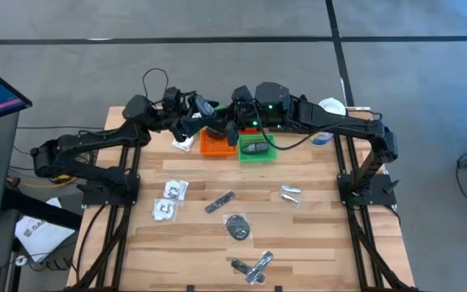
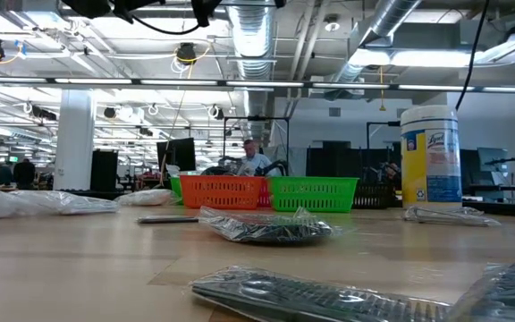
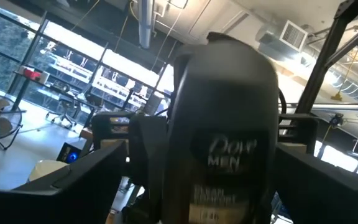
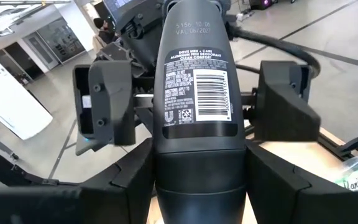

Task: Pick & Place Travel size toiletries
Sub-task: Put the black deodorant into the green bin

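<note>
A dark grey oval deodorant stick (image 4: pixel 196 93) is up in the air between my two grippers, above the orange tray (image 1: pixel 215 144) at the table's far edge. My left gripper (image 1: pixel 203 113) and right gripper (image 1: pixel 235 113) face each other, only the right one shut on it. The left wrist view shows its front label (image 3: pixel 225 155); the right wrist view shows its barcode side. Another dark grey oval (image 1: pixel 255 149) lies in the green tray (image 1: pixel 270 155). Clear packets with white contents (image 1: pixel 175 190), a black round piece (image 1: pixel 237 226) and silvery sachets (image 1: pixel 290 193) lie flat on the table. My left gripper is still wide open, closing around the deodorant stick with its two fingers (image 3: pixel 138 168), one on each narrow side (image 3: pixel 179 174). The fingers come level from the table's left. The stick is lifted clear. My right gripper holds the stick's other end (image 4: pixel 197 180) pinched between its two fingers (image 4: pixel 135 180), one on each narrow side. It comes level from the table's right, opposite the left gripper. The stick is clear of the trays and the table.
A tall white canister (image 2: pixel 430 156) stands at the far right corner. A white packet (image 1: pixel 183 143) lies left of the orange tray. More sachets (image 1: pixel 254 266) and a dark strip (image 1: pixel 220 202) lie toward the near edge. Bare wood shows between them.
</note>
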